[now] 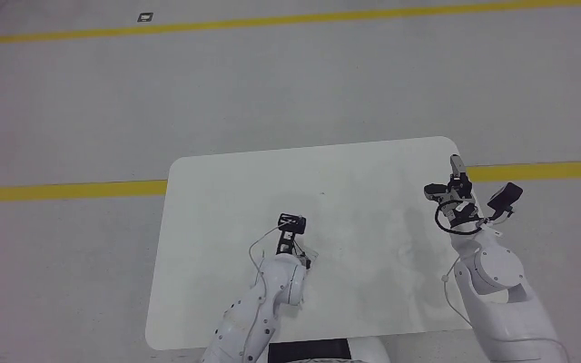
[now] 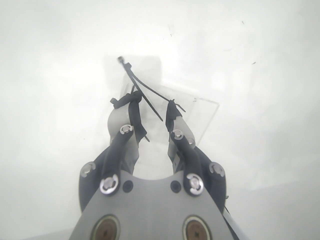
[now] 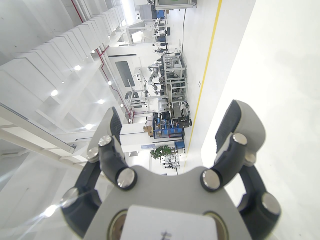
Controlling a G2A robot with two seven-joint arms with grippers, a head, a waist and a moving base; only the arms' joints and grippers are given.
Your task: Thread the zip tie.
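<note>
A thin black zip tie (image 2: 140, 84) lies over a clear plastic plate (image 2: 200, 111) on the white table (image 1: 363, 181). Its head (image 2: 127, 65) points away from my left gripper (image 2: 153, 99), and its two strands run back between the fingertips. The left gripper is open by a narrow gap, with black tape on its fingertips (image 2: 172, 111); one strand touches the taped tip. In the top view the left gripper (image 1: 290, 225) is at the table's middle front. My right gripper (image 3: 172, 116) is wide open and empty, held near the table's right edge (image 1: 454, 181) and facing the room.
The white table has bare surface all around the left gripper. A yellow floor line (image 1: 82, 191) runs behind the table. Machines and racks (image 3: 172, 81) stand far off in the hall in the right wrist view.
</note>
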